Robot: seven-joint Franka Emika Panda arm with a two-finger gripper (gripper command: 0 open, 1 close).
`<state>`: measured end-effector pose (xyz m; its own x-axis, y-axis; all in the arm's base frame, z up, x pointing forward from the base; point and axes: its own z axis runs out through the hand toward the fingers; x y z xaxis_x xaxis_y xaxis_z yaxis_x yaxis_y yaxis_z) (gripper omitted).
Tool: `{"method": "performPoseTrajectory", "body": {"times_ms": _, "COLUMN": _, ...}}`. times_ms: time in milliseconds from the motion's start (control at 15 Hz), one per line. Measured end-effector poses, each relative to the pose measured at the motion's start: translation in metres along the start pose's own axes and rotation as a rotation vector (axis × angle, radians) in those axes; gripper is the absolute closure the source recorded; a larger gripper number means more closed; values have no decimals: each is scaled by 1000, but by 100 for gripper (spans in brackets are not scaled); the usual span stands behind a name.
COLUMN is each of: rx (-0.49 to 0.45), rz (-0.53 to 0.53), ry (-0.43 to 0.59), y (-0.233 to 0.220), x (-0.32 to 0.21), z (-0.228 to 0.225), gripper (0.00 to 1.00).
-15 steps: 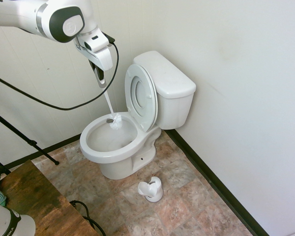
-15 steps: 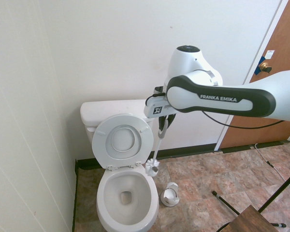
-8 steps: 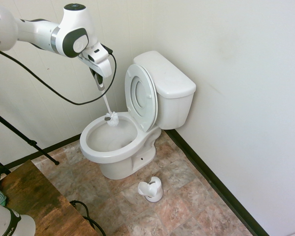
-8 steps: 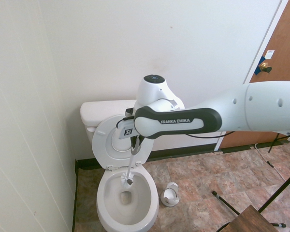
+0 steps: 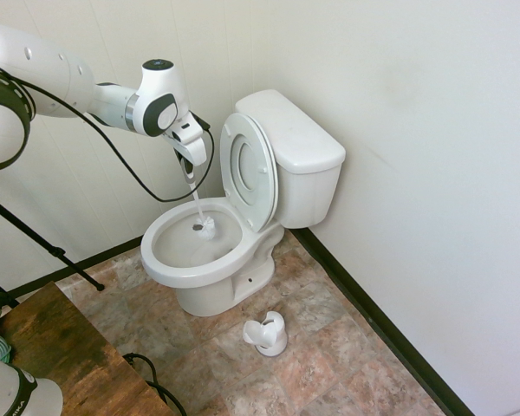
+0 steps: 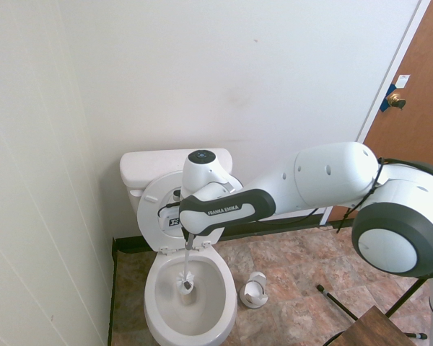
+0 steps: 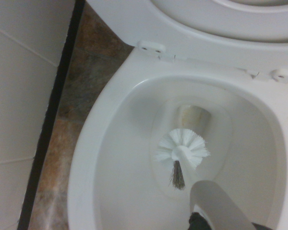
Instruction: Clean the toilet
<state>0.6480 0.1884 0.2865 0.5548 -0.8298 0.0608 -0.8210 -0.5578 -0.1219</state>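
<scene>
Toilet (image 5: 210,276) below the fingers (image 5: 190,178)

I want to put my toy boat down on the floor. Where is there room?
Bare tiles lie right of the white plastic brush holder, up to the dark baseboard. It's crowded between that holder and the white ceramic toilet.
</scene>
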Motion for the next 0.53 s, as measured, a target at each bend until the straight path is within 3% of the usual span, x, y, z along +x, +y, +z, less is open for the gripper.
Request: {"method": "performPoseTrajectory", "body": {"times_ms": 533, "rx": -21, "rz": 69, "ry": 43, "y": -36, "x": -8, "z": 63, "gripper": 100}}
